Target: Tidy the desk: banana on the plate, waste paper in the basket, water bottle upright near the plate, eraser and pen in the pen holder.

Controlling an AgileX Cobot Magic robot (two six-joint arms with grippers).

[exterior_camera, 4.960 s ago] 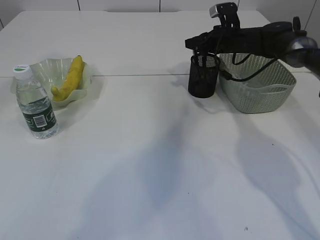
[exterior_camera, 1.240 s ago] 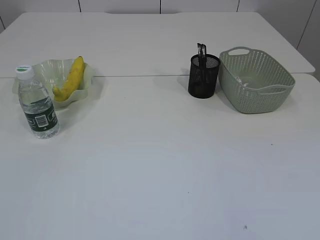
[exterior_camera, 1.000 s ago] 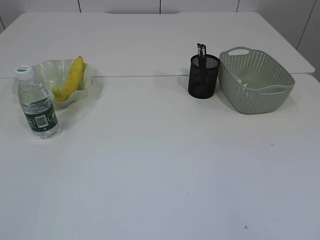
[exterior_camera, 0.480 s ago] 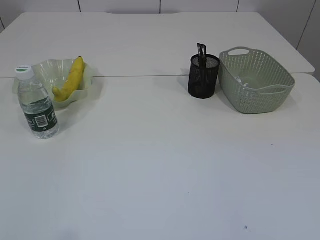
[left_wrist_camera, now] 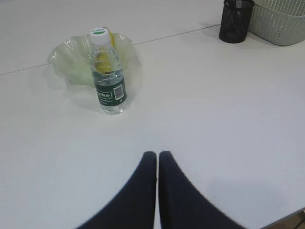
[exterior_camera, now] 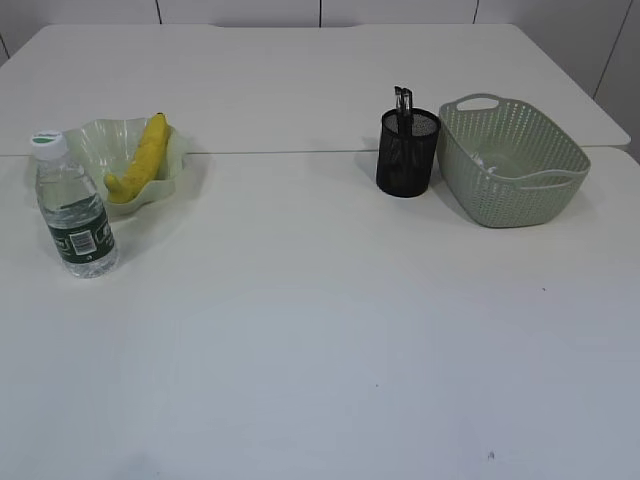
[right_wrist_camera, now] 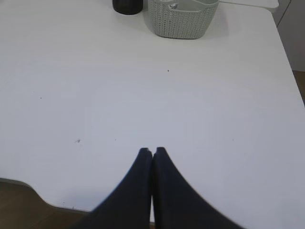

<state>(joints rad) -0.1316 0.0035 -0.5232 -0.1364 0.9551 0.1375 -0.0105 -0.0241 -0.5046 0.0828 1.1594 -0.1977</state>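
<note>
On the white counter, far left, banana lying in the pale green wavy plate, one end propped on the rim; water bottle upright just in front of the plate, white cap, green label, close to the plate though contact cannot be judged. Across the counter to the right, black mesh pen holder with the dark pen sticking up above its rim; eraser not discernible through the mesh. Grey-green basket just beside the holder on its right; something pale lies inside, likely the waste paper, too faint to confirm. Neither arm appears in the exterior view. Left tool high over bare counter, dark fingers pressed together, nothing between them, bottle and plate well ahead of it. Right tool likewise closed and empty, near the counter's front edge, basket and holder far ahead
</note>
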